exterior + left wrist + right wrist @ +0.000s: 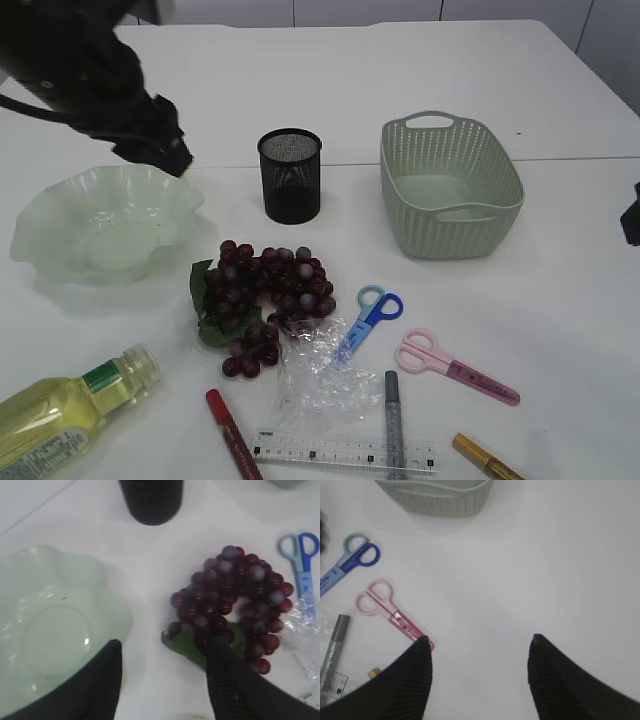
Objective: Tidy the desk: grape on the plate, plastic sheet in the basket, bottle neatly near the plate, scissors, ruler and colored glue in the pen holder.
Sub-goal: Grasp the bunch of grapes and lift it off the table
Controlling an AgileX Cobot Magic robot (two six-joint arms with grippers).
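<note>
Your left gripper (pixel 162 667) hangs over the table with its fingers spread apart and nothing between them; in its wrist view one finger sits over the near rim of the pale green wavy plate (pixel 100 225) and the other over the leaf at the near edge of the grape bunch (pixel 265 295). In the exterior view that arm shows as a dark mass at the far left, above the plate. Your right gripper (pixel 480 672) is also spread wide and empty, above bare table at the right, with the pink scissors (pixel 455 368) just left of its left finger. The grapes lie on the table right of the plate, not on it. The crumpled plastic sheet (pixel 322 385) lies just near of the grapes, touching the blue scissors (pixel 368 318), whose handles point far. The black mesh pen holder (pixel 290 175) stands upright far of the grapes, and the green basket (pixel 450 190) sits to its right. At the near left the bottle (pixel 70 410) of yellow liquid lies on its side. Along the near edge you have the red glue pen (pixel 232 433), the clear ruler (pixel 343 452), the grey glue pen (pixel 394 420) lying across the ruler, and a gold glue pen (pixel 485 458) at the right.
</note>
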